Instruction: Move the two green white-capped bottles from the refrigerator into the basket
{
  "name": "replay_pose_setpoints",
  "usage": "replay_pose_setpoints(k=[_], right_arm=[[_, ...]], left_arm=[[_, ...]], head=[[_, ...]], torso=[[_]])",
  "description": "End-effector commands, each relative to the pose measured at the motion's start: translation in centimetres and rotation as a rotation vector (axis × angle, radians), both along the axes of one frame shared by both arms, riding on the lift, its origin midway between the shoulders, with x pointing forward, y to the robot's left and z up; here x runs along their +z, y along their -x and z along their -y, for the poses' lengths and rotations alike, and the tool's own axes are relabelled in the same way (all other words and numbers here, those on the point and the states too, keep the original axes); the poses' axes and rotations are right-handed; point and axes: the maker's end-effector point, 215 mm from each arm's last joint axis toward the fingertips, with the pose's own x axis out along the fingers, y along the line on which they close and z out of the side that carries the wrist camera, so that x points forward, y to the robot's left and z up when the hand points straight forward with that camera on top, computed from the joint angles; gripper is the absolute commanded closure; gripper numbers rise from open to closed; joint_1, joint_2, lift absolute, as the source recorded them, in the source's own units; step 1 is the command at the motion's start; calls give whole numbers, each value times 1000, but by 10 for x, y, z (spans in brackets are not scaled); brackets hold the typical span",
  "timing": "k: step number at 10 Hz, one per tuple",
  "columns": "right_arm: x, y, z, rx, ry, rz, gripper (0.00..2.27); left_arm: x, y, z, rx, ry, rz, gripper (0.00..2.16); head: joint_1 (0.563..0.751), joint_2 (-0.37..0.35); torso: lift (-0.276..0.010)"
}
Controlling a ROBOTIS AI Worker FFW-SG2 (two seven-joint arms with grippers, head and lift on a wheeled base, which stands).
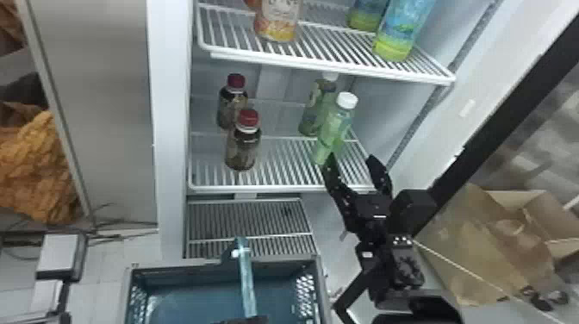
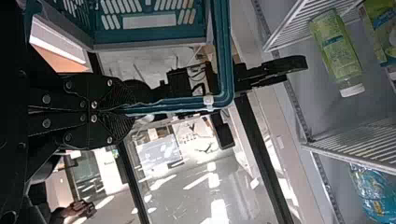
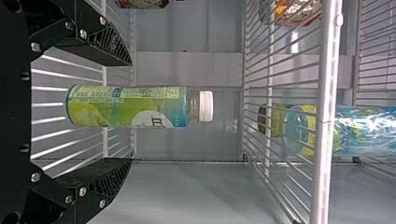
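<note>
Though near — bottle (image 1: 334, 131) beyond end effector (image 1: 351, 157)

On the wire shelf (image 1: 280, 188), two red-capped bottles (image 1: 242, 148) are stood toward the left edge, one behind the other. Two green white-capped bottles (image 1: 335, 129) are set by the right edge, the rear one nearer the back edge. All four are kept upright, behind the front edge.
</note>
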Motion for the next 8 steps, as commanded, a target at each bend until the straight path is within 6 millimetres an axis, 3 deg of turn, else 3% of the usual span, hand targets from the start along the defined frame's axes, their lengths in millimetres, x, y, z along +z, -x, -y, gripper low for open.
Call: replay_pose_setpoints(k=[1, 8], right_arm=[[3, -13, -4, 11, 2, 8, 318], [4, -54, 5, -11, -3, 19, 272]], left_arm=[[0, -1, 1, -1, 1, 0, 1134], [2, 0, 3, -6, 4, 4, 1134]], head=[[695, -350], [695, -350]], torso=[[-263], [-263]])
